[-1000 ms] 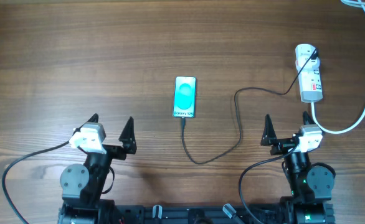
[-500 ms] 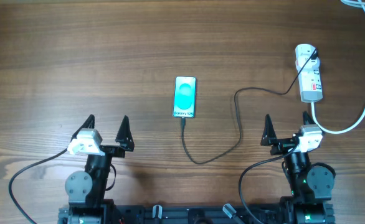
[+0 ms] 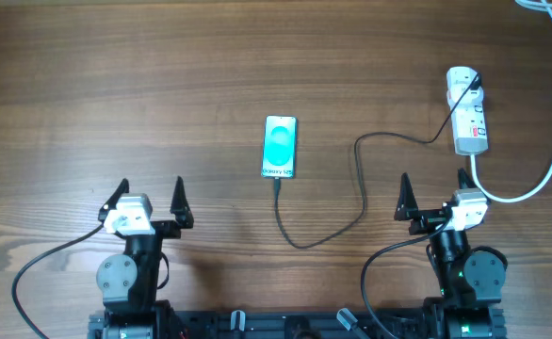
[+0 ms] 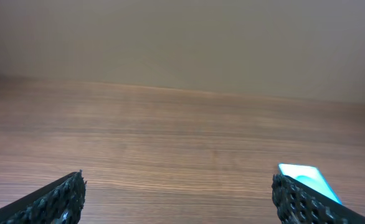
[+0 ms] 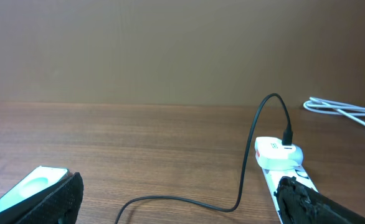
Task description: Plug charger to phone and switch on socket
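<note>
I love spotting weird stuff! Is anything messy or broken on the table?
Nothing stands out. The phone lies flat and straight, the black cable loops loosely from its near edge to the white power strip, and nothing looks spilled or broken.

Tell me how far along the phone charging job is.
Looks done: the charger runs from the socket and its tip meets the bottom edge of the lit phone. In hand: nothing; the left gripper and right gripper are both open, empty, touching nothing. Left: possibly switching the socket on; that is too small to tell.
</note>
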Controlling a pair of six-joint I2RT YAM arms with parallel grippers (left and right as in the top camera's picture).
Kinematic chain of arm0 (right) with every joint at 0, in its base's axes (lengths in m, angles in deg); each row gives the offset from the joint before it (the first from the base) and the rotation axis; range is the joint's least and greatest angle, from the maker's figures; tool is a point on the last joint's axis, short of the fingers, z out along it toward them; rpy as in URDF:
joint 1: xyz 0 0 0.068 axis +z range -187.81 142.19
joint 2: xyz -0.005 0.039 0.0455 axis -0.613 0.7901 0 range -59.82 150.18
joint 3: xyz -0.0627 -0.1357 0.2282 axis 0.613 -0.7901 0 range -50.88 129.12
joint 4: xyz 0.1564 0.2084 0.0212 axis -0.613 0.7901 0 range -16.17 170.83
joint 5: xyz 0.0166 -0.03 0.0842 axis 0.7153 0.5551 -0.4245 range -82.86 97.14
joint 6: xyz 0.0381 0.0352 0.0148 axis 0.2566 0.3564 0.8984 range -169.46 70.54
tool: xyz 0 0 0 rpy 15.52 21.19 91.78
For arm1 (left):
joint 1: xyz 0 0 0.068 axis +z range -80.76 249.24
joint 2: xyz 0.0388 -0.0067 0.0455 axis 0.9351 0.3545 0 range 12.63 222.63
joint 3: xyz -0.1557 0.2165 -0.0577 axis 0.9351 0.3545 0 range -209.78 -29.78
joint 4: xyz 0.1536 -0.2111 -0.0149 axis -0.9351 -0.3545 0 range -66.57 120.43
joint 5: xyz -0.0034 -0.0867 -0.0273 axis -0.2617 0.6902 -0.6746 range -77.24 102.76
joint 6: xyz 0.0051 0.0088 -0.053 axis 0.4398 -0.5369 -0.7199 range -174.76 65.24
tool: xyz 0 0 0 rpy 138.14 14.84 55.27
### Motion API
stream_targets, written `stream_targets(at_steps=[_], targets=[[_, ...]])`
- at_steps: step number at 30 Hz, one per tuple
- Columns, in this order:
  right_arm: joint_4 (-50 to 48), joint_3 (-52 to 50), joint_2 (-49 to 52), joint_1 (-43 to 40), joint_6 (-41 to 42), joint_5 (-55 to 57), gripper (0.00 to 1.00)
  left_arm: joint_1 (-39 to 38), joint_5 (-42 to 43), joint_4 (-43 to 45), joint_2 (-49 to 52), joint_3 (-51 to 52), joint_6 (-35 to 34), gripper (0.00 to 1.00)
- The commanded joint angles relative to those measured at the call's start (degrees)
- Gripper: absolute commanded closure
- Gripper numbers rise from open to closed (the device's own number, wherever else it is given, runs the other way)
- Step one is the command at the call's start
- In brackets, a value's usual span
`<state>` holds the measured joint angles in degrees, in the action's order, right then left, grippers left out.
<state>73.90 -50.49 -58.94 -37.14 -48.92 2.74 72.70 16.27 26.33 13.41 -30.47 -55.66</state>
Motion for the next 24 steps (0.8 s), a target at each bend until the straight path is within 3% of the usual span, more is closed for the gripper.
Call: stream_targets(at_steps=[1,24], targets=[[-0.11,-0.09,-0.61,0.24,-0.55,0.96,0.00,0.98,-3.06,-0.42,-0.61,0.37,2.16,0.00],[-0.13,-0.09,-0.61,0.24,-0.55,0.96,0.00,-1.46,-2.49,-0.42,-0.61,0.37,4.79,0.00]])
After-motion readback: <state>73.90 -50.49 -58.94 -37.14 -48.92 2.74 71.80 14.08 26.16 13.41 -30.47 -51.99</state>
